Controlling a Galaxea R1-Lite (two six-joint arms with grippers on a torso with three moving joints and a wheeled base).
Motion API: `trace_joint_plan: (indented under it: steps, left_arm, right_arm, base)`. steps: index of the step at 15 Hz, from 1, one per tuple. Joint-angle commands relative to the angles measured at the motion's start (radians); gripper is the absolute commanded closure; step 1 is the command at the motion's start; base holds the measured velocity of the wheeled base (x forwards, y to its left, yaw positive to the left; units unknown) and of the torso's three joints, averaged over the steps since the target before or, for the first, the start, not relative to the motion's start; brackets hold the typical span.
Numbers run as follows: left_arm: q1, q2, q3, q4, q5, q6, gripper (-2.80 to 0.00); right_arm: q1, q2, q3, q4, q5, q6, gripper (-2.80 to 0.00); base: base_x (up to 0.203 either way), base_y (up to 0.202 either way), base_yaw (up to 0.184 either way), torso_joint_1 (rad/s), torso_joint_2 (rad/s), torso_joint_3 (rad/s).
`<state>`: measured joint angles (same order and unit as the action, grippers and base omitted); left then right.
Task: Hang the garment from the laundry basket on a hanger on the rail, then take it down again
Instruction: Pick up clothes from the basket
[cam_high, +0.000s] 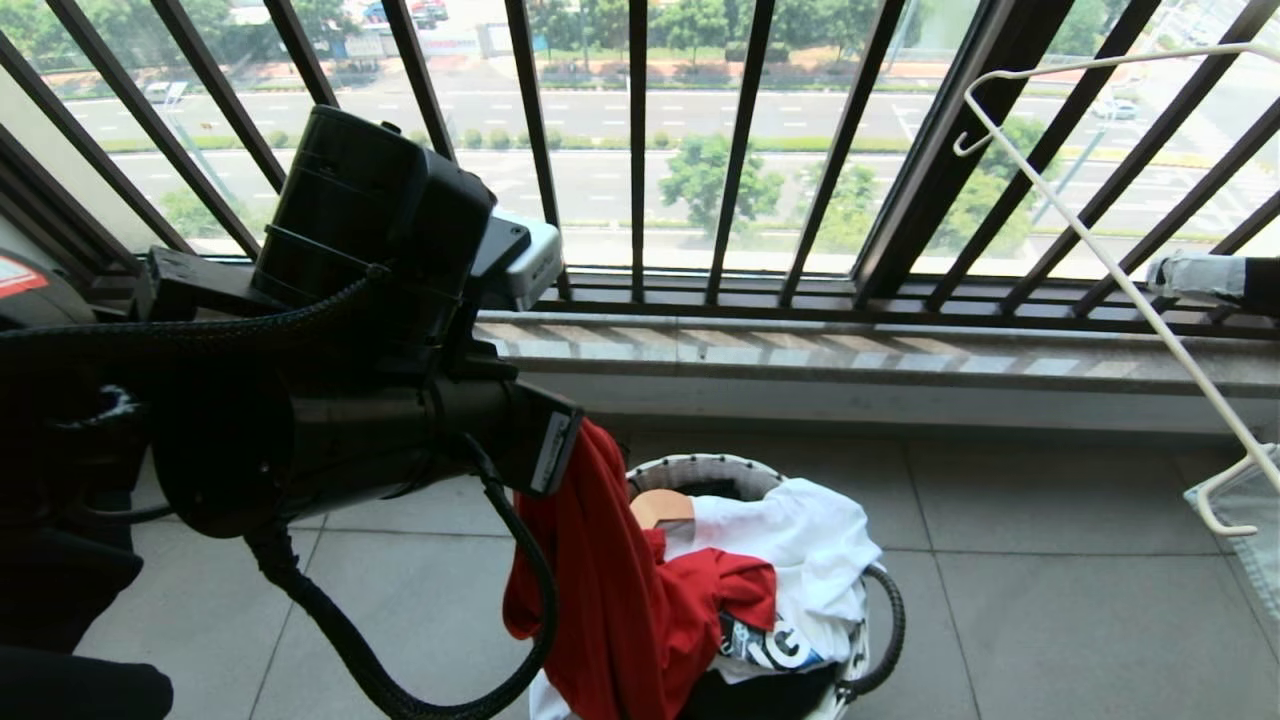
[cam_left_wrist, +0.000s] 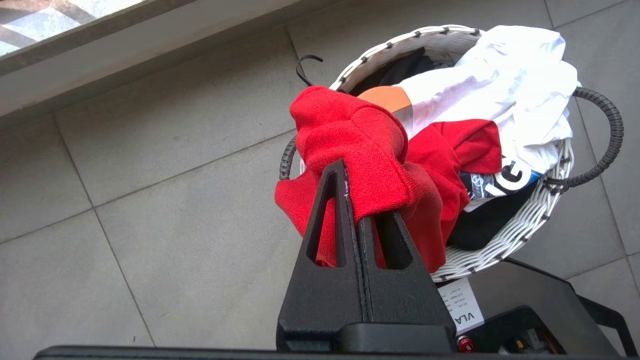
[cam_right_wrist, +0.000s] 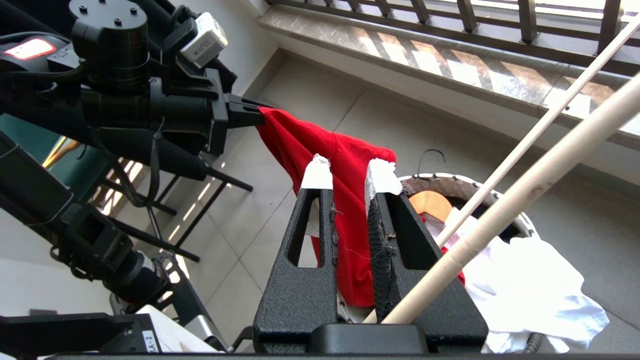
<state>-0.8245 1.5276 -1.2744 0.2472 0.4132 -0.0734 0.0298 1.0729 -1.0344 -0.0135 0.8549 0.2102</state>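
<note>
The red short-sleeved T-shirt (cam_left_wrist: 380, 150) is pinched at a bunched fold between the closed fingers of the left gripper (cam_left_wrist: 357, 200), which hangs above the small round white woven laundry basket (cam_left_wrist: 505, 240) on the tiled floor. From that grip the cloth hangs downward, its lower part trailing into the basket beside a white garment (cam_left_wrist: 515, 85). The right gripper (cam_right_wrist: 350, 175) has its fingers a little apart and seems to hold a thin white wire hanger (cam_high: 1110, 260).
</note>
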Motion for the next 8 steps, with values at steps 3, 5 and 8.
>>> trace_joint_plan:
  steps: [3, 5, 8]
  left_arm:
    - [0.008, -0.028, -0.008, 0.001, 0.004, -0.005, 0.00]
    - [0.016, -0.026, -0.004, 0.001, 0.007, -0.006, 0.00]
    - [0.041, -0.019, -0.003, -0.002, 0.007, -0.028, 0.00]
  right_arm:
    - [0.001, -0.018, 0.010, 0.018, 0.002, 0.001, 0.00]
    - [0.001, -0.017, 0.010, 0.015, -0.005, 0.001, 0.00]
    - [0.001, -0.007, -0.002, -0.004, -0.027, -0.002, 0.00]
  base:
    - [0.000, 0.000, 0.000, 0.005, 0.00, 0.204]
    - [0.000, 0.000, 0.000, 0.003, 0.00, 0.207]
    - [0.000, 0.000, 0.000, 0.002, 0.00, 0.202]
